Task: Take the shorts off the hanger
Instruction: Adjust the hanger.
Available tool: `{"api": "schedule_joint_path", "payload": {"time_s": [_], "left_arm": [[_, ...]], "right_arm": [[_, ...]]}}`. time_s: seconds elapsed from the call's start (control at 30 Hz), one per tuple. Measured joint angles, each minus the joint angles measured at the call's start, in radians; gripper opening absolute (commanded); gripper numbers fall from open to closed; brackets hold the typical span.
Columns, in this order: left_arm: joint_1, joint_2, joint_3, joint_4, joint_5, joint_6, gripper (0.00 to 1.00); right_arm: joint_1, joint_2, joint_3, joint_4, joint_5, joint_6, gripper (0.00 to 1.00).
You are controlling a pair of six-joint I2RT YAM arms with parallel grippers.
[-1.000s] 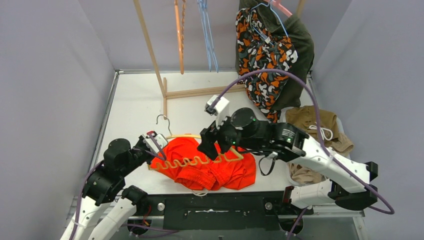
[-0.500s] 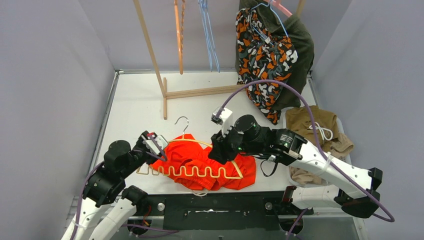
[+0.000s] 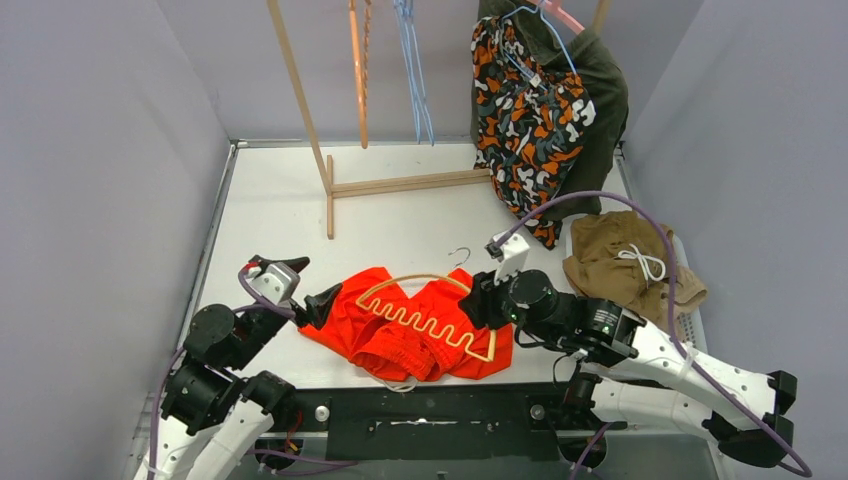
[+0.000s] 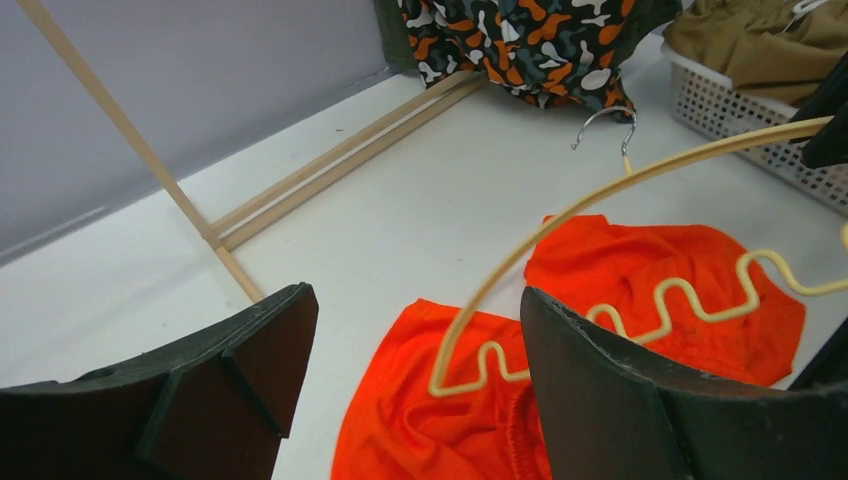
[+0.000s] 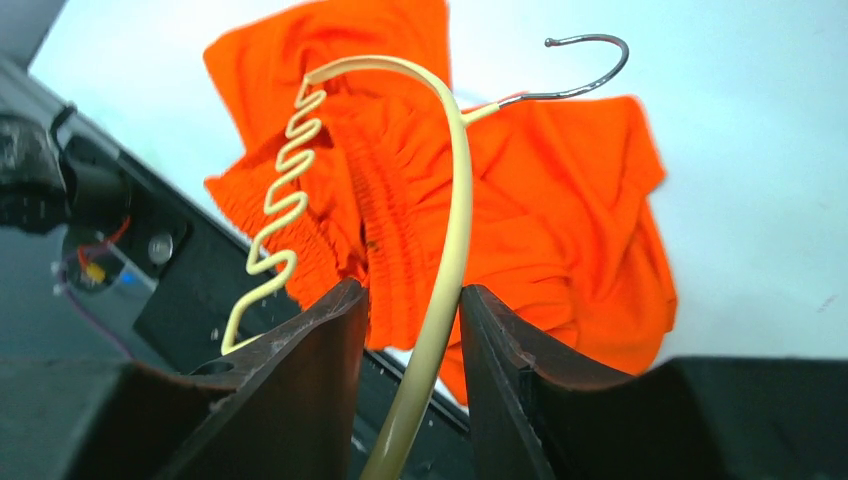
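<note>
right fingers (image 5: 290,400) tight on yellow hanger (image 5: 462,200) over orange shorts (image 5: 570,210); left fingers (image 4: 230,390) wide apart

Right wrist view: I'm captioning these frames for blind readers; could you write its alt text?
The right gripper pinches the curved arm of a pale yellow hanger. Beneath it, bright orange shorts lie crumpled on the white table.

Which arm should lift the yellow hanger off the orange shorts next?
Right. The right pincer grips the yellow hanger by its curved bar, above the orange shorts. The left pincer is open and empty, beside the shorts' left edge.
</note>
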Motion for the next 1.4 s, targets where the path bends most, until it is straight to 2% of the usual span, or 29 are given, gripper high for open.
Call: {"api": "schedule_joint_path", "payload": {"time_s": [0.13, 0.23, 0.43, 0.63, 0.77, 0.87, 1.1, 1.3, 1.4], "left_arm": [[0.0, -0.003, -0.024, 0.033, -0.002, -0.137, 0.76], [0.0, 0.015, -0.045, 0.095, 0.013, -0.283, 0.76], [0.0, 0.166, -0.152, 0.276, 0.058, -0.689, 0.76], [0.0, 0.316, -0.284, 0.364, 0.055, -1.101, 0.77], [0.0, 0.349, -0.354, 0.365, 0.024, -1.296, 0.77], [0.0, 0.393, -0.36, 0.365, 0.017, -1.377, 0.77], [-0.055, 0.523, -0.349, 0.346, 0.003, -1.452, 0.71], [-0.202, 0.545, -0.377, 0.362, -0.083, -1.564, 0.69], [-0.265, 0.571, -0.395, 0.376, -0.12, -1.609, 0.61]], "right_arm": [[0.002, -0.063, -0.002, 0.027, 0.101, 0.011, 0.0], [0.003, -0.114, -0.042, 0.107, 0.14, -0.006, 0.0], [0.011, -0.187, -0.24, 0.321, 0.175, -0.039, 0.0], [0.045, -0.124, -0.396, 0.492, 0.242, -0.048, 0.0], [0.089, -0.047, -0.435, 0.569, 0.292, -0.087, 0.0], [0.15, -0.011, -0.443, 0.632, 0.332, -0.141, 0.0], [0.262, 0.005, -0.498, 0.793, 0.384, -0.294, 0.0], [0.303, 0.013, -0.498, 0.807, 0.441, -0.36, 0.0], [0.323, 0.039, -0.496, 0.806, 0.476, -0.385, 0.0]]}}
